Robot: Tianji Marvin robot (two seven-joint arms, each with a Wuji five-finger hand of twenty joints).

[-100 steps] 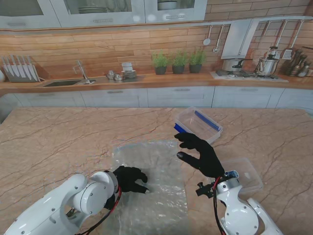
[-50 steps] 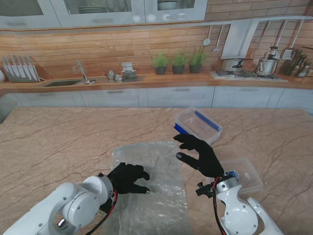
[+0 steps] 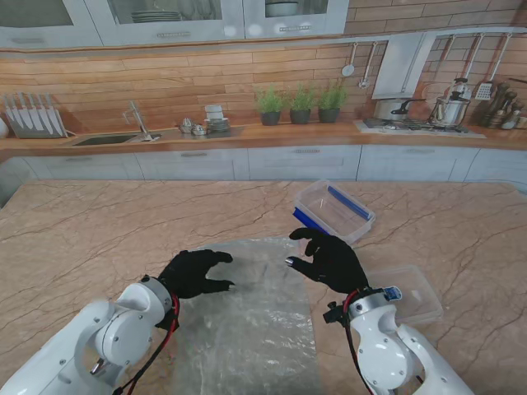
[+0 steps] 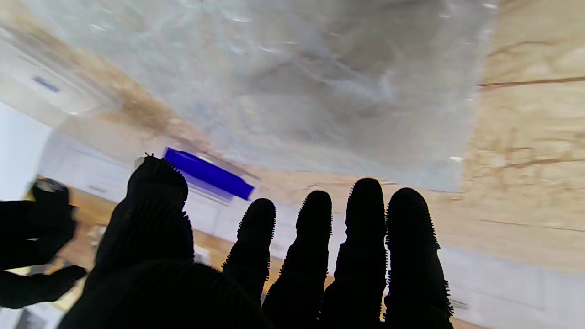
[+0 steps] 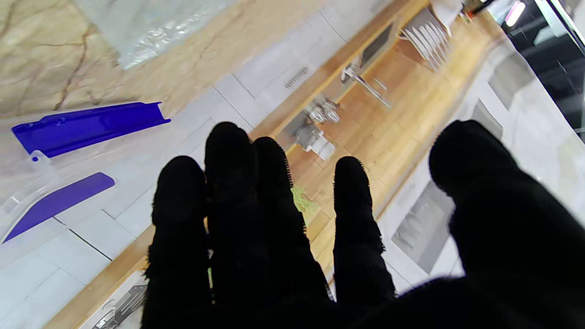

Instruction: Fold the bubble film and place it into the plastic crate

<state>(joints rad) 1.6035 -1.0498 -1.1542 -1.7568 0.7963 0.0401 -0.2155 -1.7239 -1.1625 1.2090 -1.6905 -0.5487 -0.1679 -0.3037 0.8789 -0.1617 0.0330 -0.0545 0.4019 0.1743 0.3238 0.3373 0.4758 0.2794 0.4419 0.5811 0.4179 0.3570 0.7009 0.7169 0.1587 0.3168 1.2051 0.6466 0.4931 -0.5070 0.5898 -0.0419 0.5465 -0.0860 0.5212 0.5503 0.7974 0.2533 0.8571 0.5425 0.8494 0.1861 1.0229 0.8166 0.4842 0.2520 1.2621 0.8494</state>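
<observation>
Film point(image 3: 251, 313): clear bubble sheet lying flat and unfolded on the worktop point(image 3: 90, 230) — the landmark for what follows.
Left hand point(image 3: 192, 274): at the film's far left corner, over its edge; fingers point(image 4: 365, 237) apart and holding nothing; they are lifted clear of the sheet.
Right hand point(image 3: 328, 258): at the film's far right corner, lifted off the worktop; fingers point(image 5: 228, 183) curled loosely but spread, gripping nothing.
Crate point(image 3: 334, 211): clear plastic with blue latches, beyond the film's far right corner, just past the right hand — apart from the sheet.
Lid point(image 3: 406, 291): clear, flat on the worktop to the right of the film, near the right wrist.
</observation>
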